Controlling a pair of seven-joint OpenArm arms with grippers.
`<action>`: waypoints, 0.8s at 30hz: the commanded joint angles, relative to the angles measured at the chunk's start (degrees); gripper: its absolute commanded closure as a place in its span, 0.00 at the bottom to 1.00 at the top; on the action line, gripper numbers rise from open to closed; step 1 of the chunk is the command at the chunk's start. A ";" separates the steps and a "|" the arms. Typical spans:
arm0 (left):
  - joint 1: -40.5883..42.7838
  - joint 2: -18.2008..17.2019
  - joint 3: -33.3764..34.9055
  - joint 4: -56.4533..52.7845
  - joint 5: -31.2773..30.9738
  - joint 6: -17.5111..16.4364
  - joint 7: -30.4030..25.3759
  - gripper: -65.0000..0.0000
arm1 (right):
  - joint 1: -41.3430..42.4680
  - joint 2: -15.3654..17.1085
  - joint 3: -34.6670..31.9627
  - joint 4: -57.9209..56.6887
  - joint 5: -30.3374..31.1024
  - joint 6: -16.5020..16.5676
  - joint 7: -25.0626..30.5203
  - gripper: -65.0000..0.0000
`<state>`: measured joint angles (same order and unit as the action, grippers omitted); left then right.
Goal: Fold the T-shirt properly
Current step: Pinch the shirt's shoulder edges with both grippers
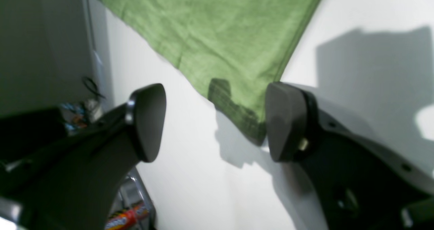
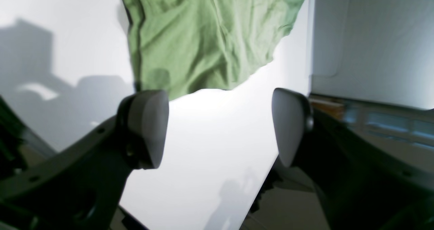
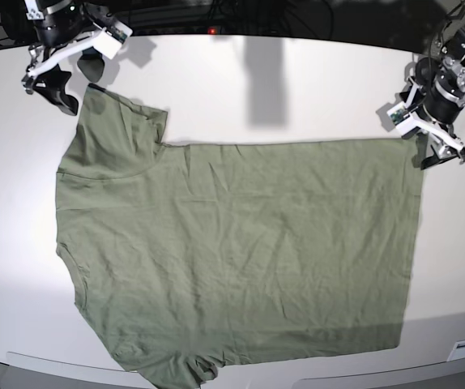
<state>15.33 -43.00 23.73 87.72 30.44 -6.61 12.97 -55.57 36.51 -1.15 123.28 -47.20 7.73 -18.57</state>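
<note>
On my base feed the white table (image 3: pixel 281 89) fills nearly the whole picture, and the T-shirt (image 3: pixel 241 259) lies spread flat on it, sage green and lightly wrinkled, taking up most of the middle. It lies sideways to me: the neckline and both sleeves point toward the left of that feed, one sleeve up near the top left corner and the other down at the bottom edge, while the straight hem runs down the right side. I see the right gripper (image 3: pixel 74 79) at the top left of the base feed, just beside the upper sleeve tip. Its wrist camera shows its two grey pads (image 2: pixel 149 128) well apart with only bare table between them, and the rumpled sleeve edge sits just past the fingertips, not touched as far as I can tell. I see the left gripper (image 3: pixel 428 146) at the upper right of the base feed, right at the hem corner of the shirt. From its wrist camera, the dark fingers (image 1: pixel 284 121) are spread wide too; the pointed hem corner reaches down into the gap and lies up against the inner face of the finger on the right of that view, though I cannot tell whether cloth and finger actually touch. Nothing is clamped in either one. Hard shadows of both arms fall on the table beside them.
</note>
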 commanded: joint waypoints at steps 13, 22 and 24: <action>-0.46 -6.32 5.81 0.02 11.04 -1.73 -2.38 0.31 | -0.46 0.48 0.33 1.07 -0.35 -1.36 0.11 0.28; -2.82 -5.66 6.82 0.02 10.82 -1.57 -3.98 0.31 | -0.44 0.48 0.33 1.07 -0.37 -1.38 0.13 0.28; -4.17 -4.52 6.82 0.00 8.87 -1.60 -4.02 0.31 | -0.46 0.46 0.33 1.07 -0.35 -1.36 0.11 0.28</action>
<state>11.35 -46.74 30.63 87.42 39.33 -7.51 9.37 -55.57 36.49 -1.15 123.28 -47.22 7.70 -18.55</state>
